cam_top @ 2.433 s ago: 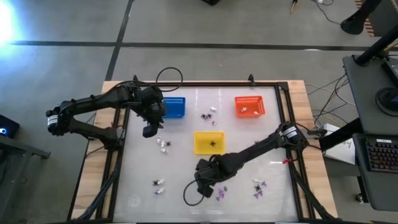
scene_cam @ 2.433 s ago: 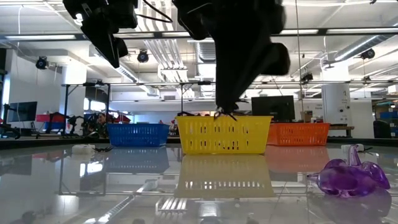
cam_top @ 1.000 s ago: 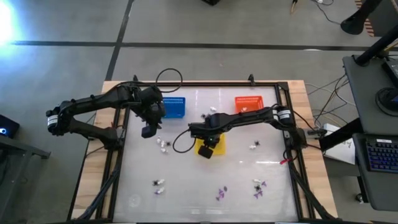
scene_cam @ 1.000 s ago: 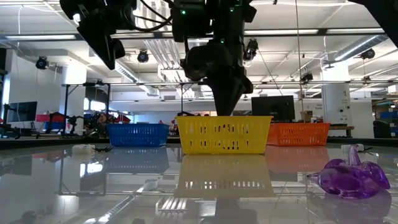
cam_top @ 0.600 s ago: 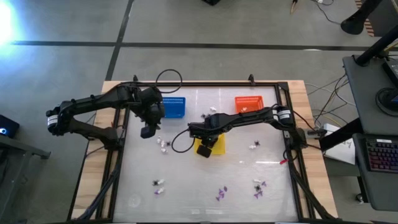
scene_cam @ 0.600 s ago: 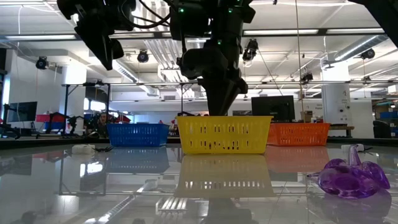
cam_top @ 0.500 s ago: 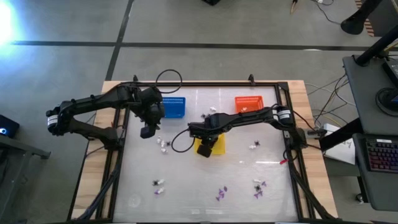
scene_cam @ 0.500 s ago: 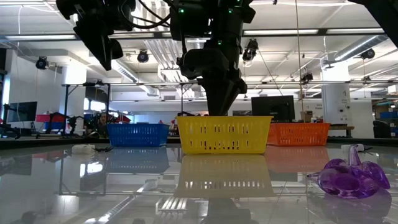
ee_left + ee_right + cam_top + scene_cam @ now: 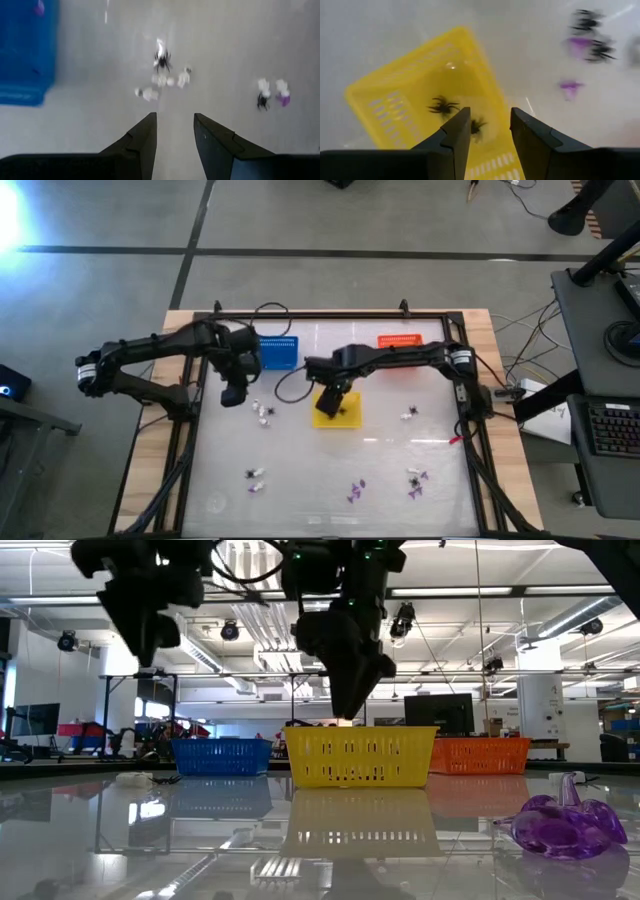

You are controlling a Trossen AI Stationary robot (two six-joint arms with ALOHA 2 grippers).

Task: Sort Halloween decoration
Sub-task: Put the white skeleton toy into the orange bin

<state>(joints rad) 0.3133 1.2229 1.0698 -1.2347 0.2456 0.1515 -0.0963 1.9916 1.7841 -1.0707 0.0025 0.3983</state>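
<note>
1. Above the yellow basket [image 9: 338,409] at the middle of the bench [image 9: 400,450] hangs the right pincer [image 9: 331,400], fingers parted with nothing between them.
2. Two black spiders [image 9: 443,106] lie inside that basket, seen past the right pincer's fingers [image 9: 454,137].
3. Beside the blue basket [image 9: 278,352], the left pincer [image 9: 232,395] hovers over the bench, fingers parted and empty.
4. Just ahead of it lies a cluster of white trinkets [image 9: 161,80] with a black spider [image 9: 162,60] among them.
5. More trinkets lie scattered: a white pair [image 9: 255,477] near the front left, purple ones [image 9: 355,491] at the front, a mixed cluster [image 9: 416,478] at the front right.
6. An orange basket [image 9: 405,341] sits at the back right.
</note>
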